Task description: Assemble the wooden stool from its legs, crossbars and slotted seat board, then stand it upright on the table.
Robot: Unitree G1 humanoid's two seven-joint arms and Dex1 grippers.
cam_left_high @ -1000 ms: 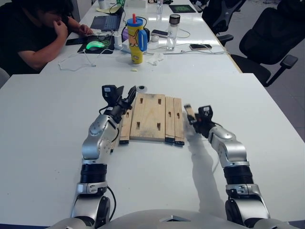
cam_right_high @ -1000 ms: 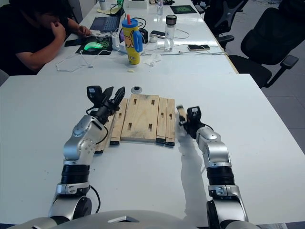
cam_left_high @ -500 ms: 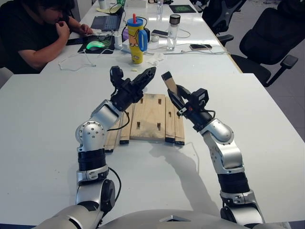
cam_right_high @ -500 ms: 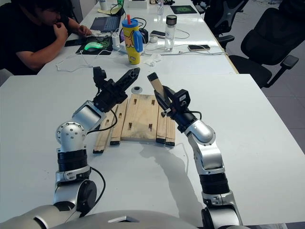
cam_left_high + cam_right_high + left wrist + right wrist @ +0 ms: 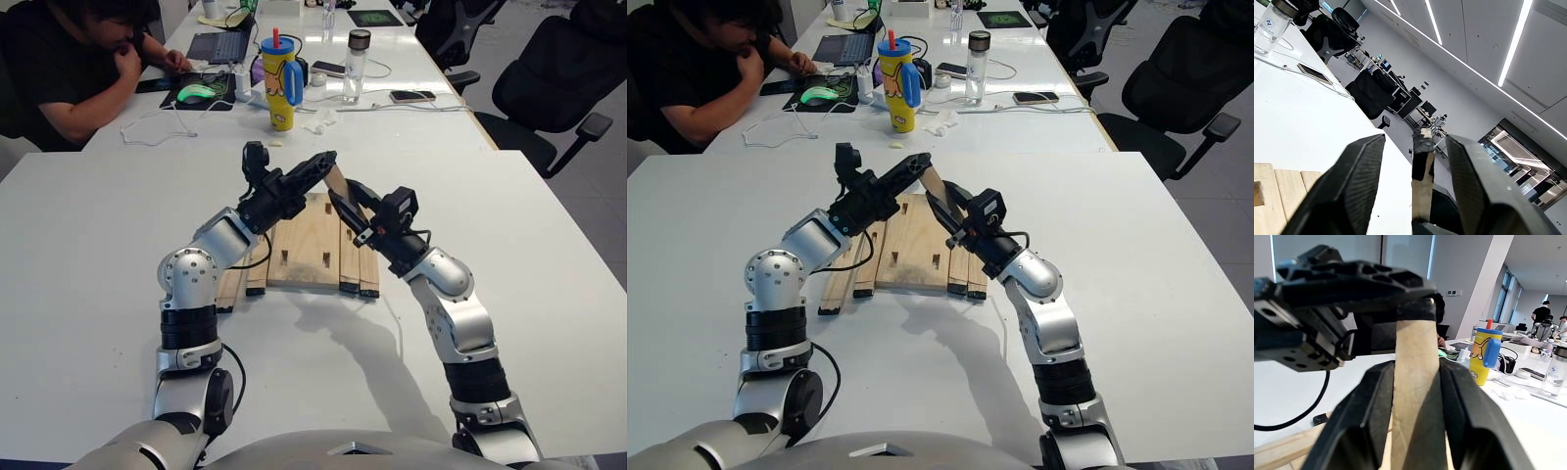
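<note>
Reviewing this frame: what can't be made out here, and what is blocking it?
1. Lower end of the wooden piece: right wrist view, buried between the right gripper's fingers.
2. Far edge of the seat board: head views, behind the left gripper and the right gripper.
3. Wooden bars left of the board: head views, far ends hidden beneath the left gripper's arm.

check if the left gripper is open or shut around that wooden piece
Open. The left gripper has its fingers spread, with a gap on each side of the wooden piece that the right gripper holds between them.
</note>
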